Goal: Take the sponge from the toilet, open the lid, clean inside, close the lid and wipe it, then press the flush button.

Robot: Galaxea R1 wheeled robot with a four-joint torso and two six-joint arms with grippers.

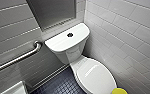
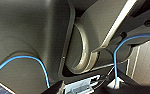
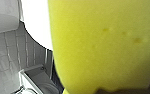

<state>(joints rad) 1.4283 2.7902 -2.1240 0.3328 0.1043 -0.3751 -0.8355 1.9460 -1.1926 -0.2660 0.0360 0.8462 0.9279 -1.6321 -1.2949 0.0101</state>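
Note:
The white toilet [image 1: 66, 43] stands in the corner with its lid [image 1: 96, 75] down over the bowl. The small dark flush button [image 1: 70, 34] sits in the middle of the tank cover. The yellow sponge [image 1: 119, 91] shows at the lid's near right end. In the right wrist view the sponge [image 3: 103, 45] looms very close to the camera, with the white toilet [image 3: 36, 20] behind it; my right gripper is shut on it. The left wrist view looks at the robot's own dark body and blue cables, with nothing held in the left gripper.
A metal grab bar [image 1: 18, 58] runs along the tiled wall left of the tank. A white fixture [image 1: 14, 89] stands at the near left. Dark patterned floor [image 1: 61, 85] lies left of the bowl. Tiled wall [image 1: 131, 37] closes in on the right.

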